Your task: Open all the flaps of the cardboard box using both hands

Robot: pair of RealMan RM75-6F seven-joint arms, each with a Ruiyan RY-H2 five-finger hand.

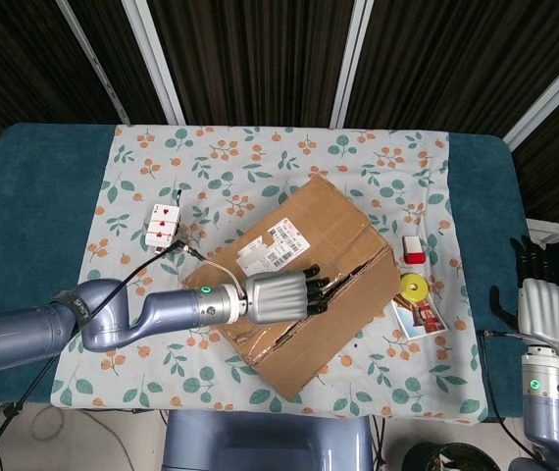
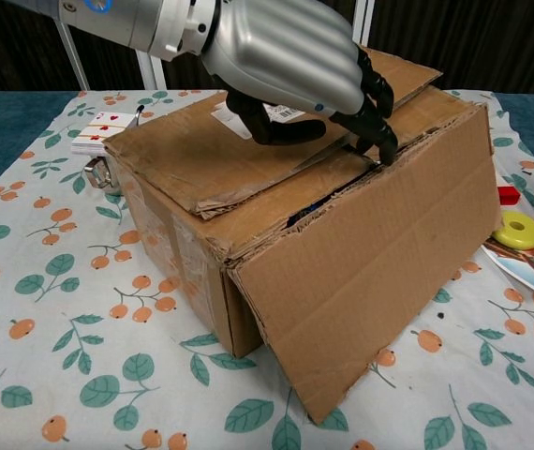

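The cardboard box (image 1: 299, 285) sits mid-table on the flowery cloth (image 1: 162, 167), turned at an angle. One side flap (image 2: 370, 272) hangs down already; the top flaps are still shut. Left hand (image 2: 290, 70) is on top w/ fingertips (image 2: 379, 145) curled down at the crack, prob. to hook a flap edge & lift. It holds nothing. Right hand (image 1: 542, 309) waits off the table edge, fingers straight, empty.
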